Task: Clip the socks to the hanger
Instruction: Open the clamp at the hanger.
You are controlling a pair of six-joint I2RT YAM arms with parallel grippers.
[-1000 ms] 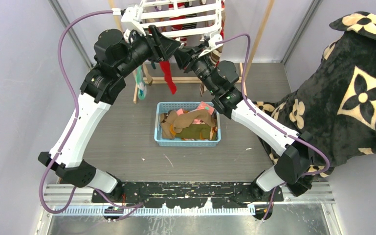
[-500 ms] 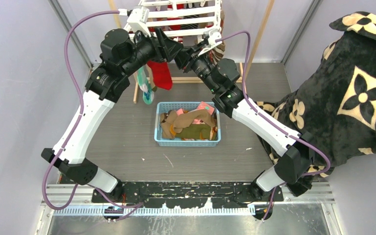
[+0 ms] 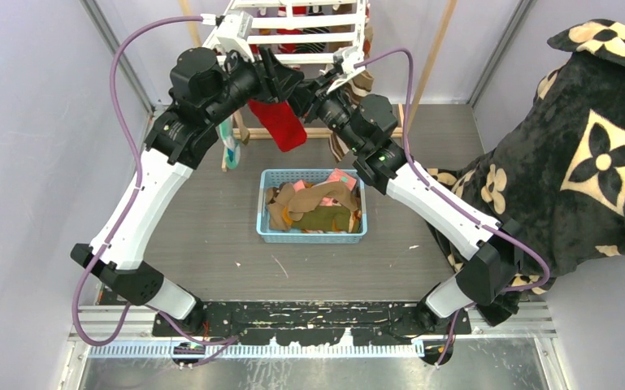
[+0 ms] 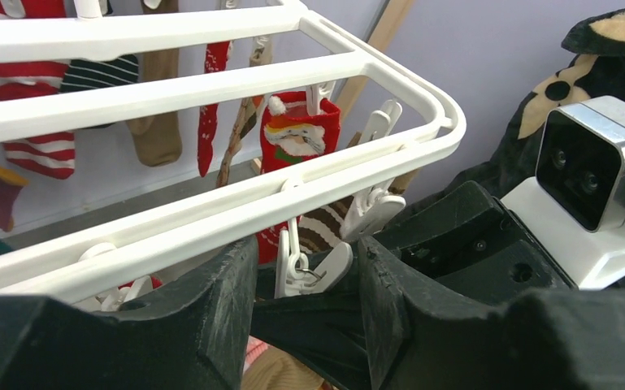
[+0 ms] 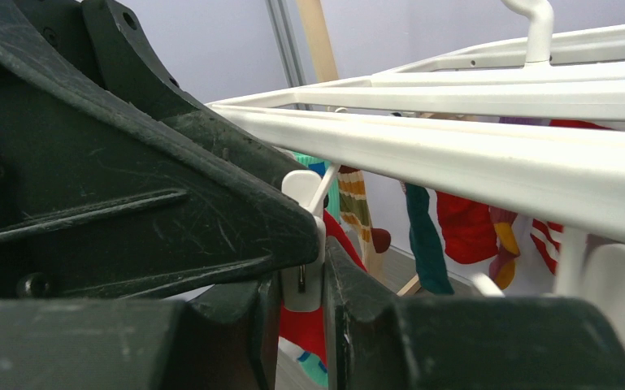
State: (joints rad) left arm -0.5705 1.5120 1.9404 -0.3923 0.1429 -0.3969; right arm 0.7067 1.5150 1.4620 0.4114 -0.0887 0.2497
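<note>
Top external view: left gripper [image 3: 284, 79] and right gripper [image 3: 309, 88] meet nose to nose under the near rail of the white hanger [image 3: 292, 38], a red sock [image 3: 280, 126] hanging just below them, held by what I cannot tell. Left wrist view shows the left fingers [image 4: 211, 317] apart either side of a white clip [image 4: 309, 264], seemingly not squeezing it; right wrist view shows the right fingers [image 5: 366, 325] nearly closed, pinching the clip. Blue basket [image 3: 313, 238] on the table [image 3: 203, 227] holds more socks [image 3: 313, 207]; black blanket [image 3: 585, 154] far right.
</note>
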